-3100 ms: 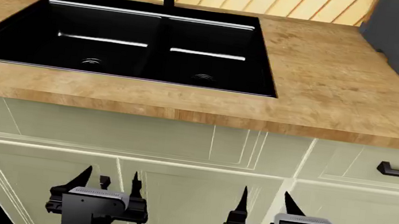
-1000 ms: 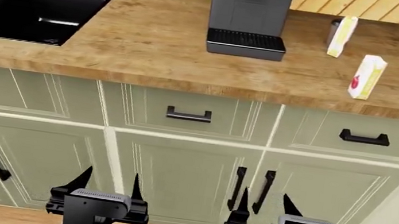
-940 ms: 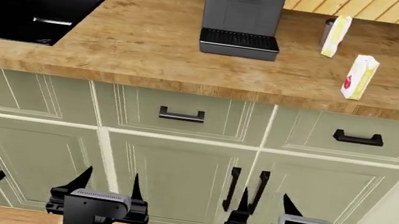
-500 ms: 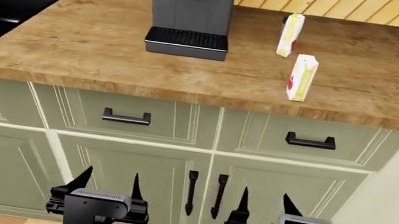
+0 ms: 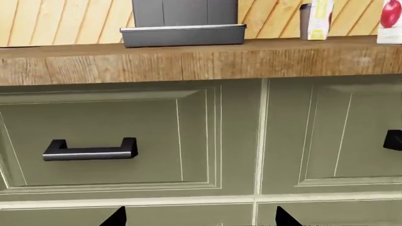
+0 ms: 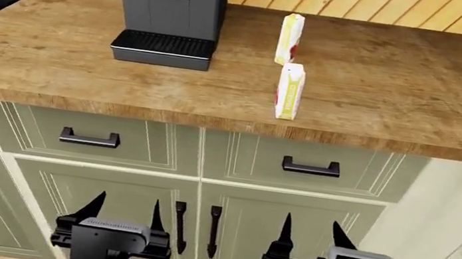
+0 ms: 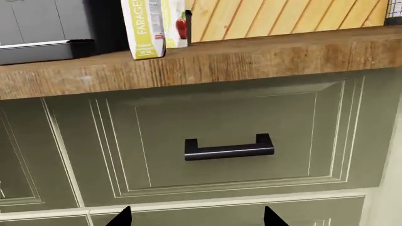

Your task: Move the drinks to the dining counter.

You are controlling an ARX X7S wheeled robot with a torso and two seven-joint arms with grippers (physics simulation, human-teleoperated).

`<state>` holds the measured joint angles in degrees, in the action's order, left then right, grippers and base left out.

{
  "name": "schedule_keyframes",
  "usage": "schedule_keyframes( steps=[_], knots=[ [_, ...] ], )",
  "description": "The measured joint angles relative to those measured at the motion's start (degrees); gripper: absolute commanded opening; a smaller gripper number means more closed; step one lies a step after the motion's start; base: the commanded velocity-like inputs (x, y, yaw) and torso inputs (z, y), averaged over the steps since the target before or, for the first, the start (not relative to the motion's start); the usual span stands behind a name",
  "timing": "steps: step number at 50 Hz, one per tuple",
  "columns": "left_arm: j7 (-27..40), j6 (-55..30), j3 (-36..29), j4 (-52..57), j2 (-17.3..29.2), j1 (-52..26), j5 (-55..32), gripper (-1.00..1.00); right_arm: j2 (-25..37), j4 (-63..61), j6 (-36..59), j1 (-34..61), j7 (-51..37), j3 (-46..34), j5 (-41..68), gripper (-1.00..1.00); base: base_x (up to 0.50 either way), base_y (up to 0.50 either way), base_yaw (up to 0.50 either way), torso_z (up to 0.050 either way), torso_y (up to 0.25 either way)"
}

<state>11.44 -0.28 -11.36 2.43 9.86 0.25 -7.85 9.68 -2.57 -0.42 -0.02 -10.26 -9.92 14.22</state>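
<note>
Standing upright near worktop (image 6: 380, 89) front edge: near carton (image 6: 289, 91), far carton (image 6: 288, 38) just behind at 12 o'clock (cup not made out). Both standing at about 12 o'clock from right claw (image 6: 307, 237), nearer than left claw (image 6: 123, 212). Both claws spread, empty, low before cabinets. Worktop turns the corner rightward; coffee machine (image 6: 169, 11) at 10 o'clock.

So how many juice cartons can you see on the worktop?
2. The near carton stands by the worktop's front edge; the far carton stands behind it, right of the coffee machine. Something may be hidden behind them.
</note>
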Motion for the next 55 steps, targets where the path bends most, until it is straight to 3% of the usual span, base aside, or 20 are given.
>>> schedule_keyframes(
  steps=[7, 10, 16, 24, 31, 36, 44, 55],
  knots=[
    [0.52, -15.19, 3.85, 19.85, 3.91, -2.31, -2.78, 1.00, 3.88, -17.95, 12.29, 2.26, -4.55, 3.93, 2.95, 1.00, 0.00, 0.00, 0.00, 0.000, 0.000],
    [-0.25, -27.76, 9.63, 29.62, 5.73, -10.79, -5.88, 1.00, 1.88, -26.32, 24.06, 10.89, -1.54, 7.39, -0.07, 1.00, 0.00, 0.00, 0.00, 0.000, 0.000],
    [5.49, -53.76, 18.68, 42.00, 9.94, -25.75, -20.34, 1.00, -0.50, -37.41, 50.77, 30.07, 3.76, 11.20, -5.09, 1.00, 0.00, 0.00, 0.00, 0.000, 0.000],
    [10.18, -71.63, 21.47, 47.10, 14.02, -40.27, -30.54, 1.00, -0.99, -42.06, 70.66, 47.82, 6.67, 12.03, -8.59, 1.00, 0.00, 0.00, 0.00, 0.000, 0.000],
    [12.67, -79.61, 21.35, 48.20, 16.09, -49.08, -35.27, 1.00, -0.30, -43.57, 80.50, 58.49, 6.98, 12.21, -8.51, 1.00, 0.10, 0.00, 0.00, 0.000, 0.000],
    [14.05, -82.66, 21.00, 48.75, 17.02, -52.50, -37.46, 1.00, 0.94, -44.41, 84.38, 62.57, 3.33, 14.14, -2.37, 1.00, 0.40, -0.02, 0.00, 0.000, 0.000],
    [15.62, -84.95, 20.81, 48.99, 18.14, -55.24, -39.76, 1.00, 3.05, -44.62, 87.42, 65.92, -4.16, 16.75, 9.48, 1.00, 0.45, -0.05, 0.00, 0.000, 0.000],
    [17.09, -85.38, 20.42, 48.85, 19.39, -56.40, -41.49, 1.00, 4.60, -44.21, 88.81, 67.71, -9.60, 18.07, 17.91, 1.00, 0.38, -0.16, 0.00, 0.000, 0.000]
  ],
)
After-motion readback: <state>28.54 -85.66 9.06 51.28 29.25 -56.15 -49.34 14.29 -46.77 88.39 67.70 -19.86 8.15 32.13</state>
